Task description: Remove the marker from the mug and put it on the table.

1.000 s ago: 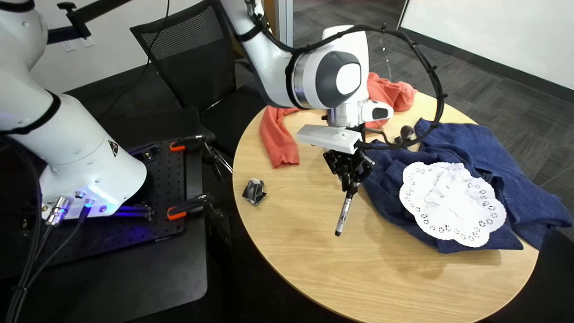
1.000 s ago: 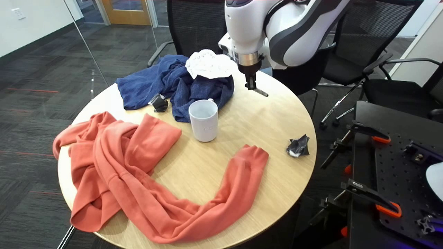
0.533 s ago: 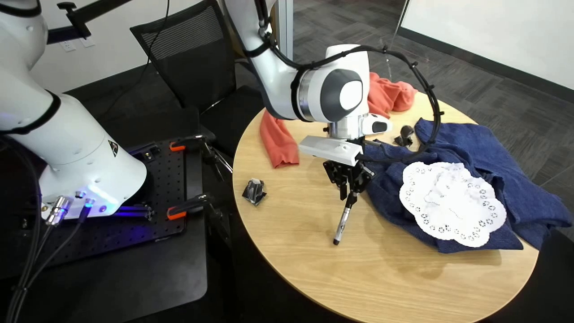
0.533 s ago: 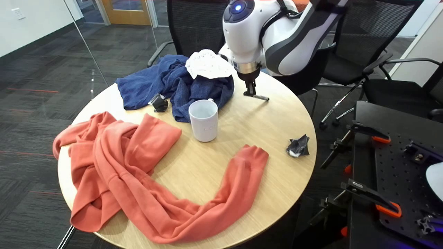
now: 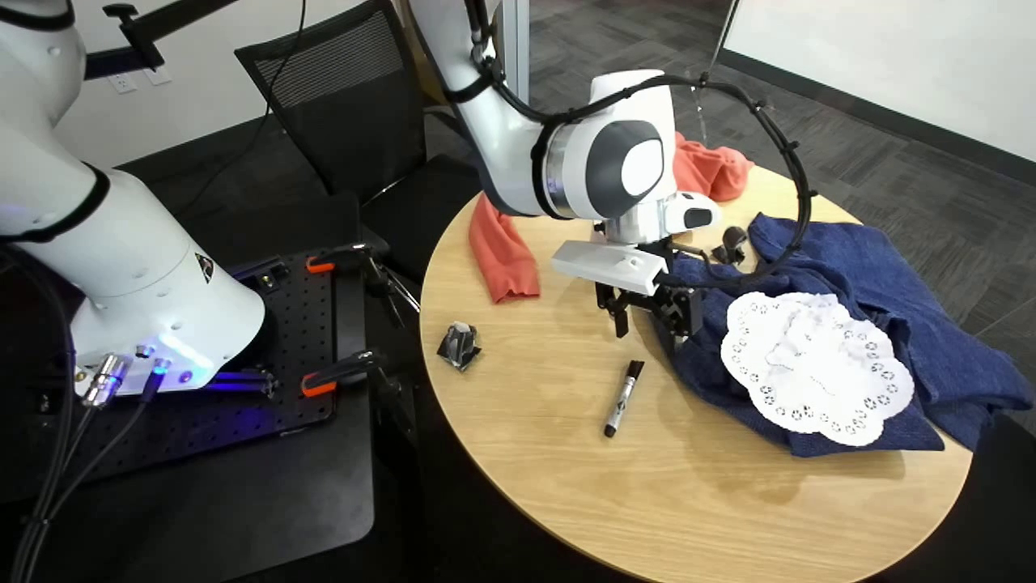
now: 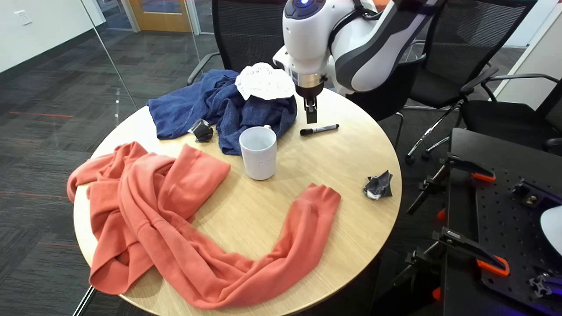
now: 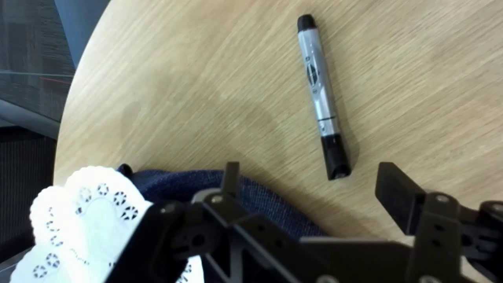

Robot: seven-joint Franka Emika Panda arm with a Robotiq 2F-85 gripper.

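Table (image 5: 534, 380) common to both high exterior views and the close, downward wrist view

The marker (image 7: 321, 96) is silver with black ends, the mug (image 6: 258, 156) white, the cloth (image 6: 219, 103) navy blue. The sweater (image 6: 158, 219) is coral, the doily (image 5: 817, 368) white with flower-shaped cutouts. Fine grain streaks the pale tan table (image 6: 342, 162).

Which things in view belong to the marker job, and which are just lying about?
For the job:
table
mug
marker, lying on the table
gripper, open

Lying about:
coral cloth
blue cloth
doily
black scrap near the table edge
black scrap beside the blue cloth
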